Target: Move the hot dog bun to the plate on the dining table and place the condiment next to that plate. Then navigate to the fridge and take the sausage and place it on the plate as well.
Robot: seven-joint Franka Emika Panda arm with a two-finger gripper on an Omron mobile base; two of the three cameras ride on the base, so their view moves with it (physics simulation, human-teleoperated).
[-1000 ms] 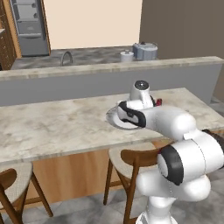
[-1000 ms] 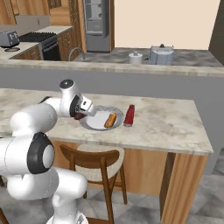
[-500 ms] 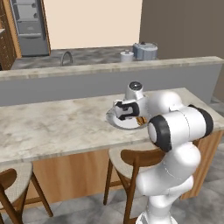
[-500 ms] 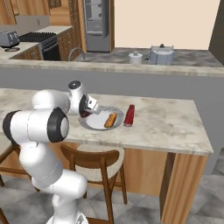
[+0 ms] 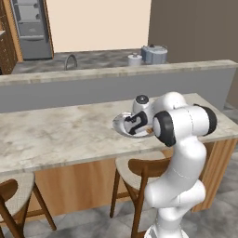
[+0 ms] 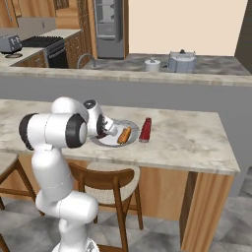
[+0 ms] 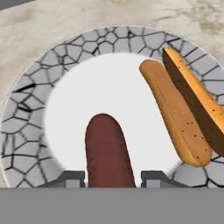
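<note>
My gripper (image 7: 112,177) is shut on the sausage (image 7: 107,151), a dark red-brown cylinder that hangs low over the white centre of the plate (image 7: 26,118). The orange-tan hot dog bun (image 7: 179,118) lies split open on the plate's right side in the hand view. From the right base view, the bun (image 6: 124,135) rests on the plate (image 6: 112,141), and the red condiment (image 6: 145,130) stands just right of it on the dining table (image 6: 197,142). My gripper (image 5: 135,122) hovers at the plate (image 5: 121,123), partly hidden behind my folded arm. The fridge (image 6: 109,27) stands far behind.
A grey ledge (image 5: 93,86) runs behind the table. Wooden stools (image 5: 139,169) sit under the table's near edge, close to my base. The back counter carries a sink faucet (image 5: 69,60), a pot (image 6: 181,60) and a toaster (image 6: 10,43).
My elbow has swung up and folded in over the table, while the hand stays over the plate with the sausage, a little lower. Bun and condiment have not moved.
</note>
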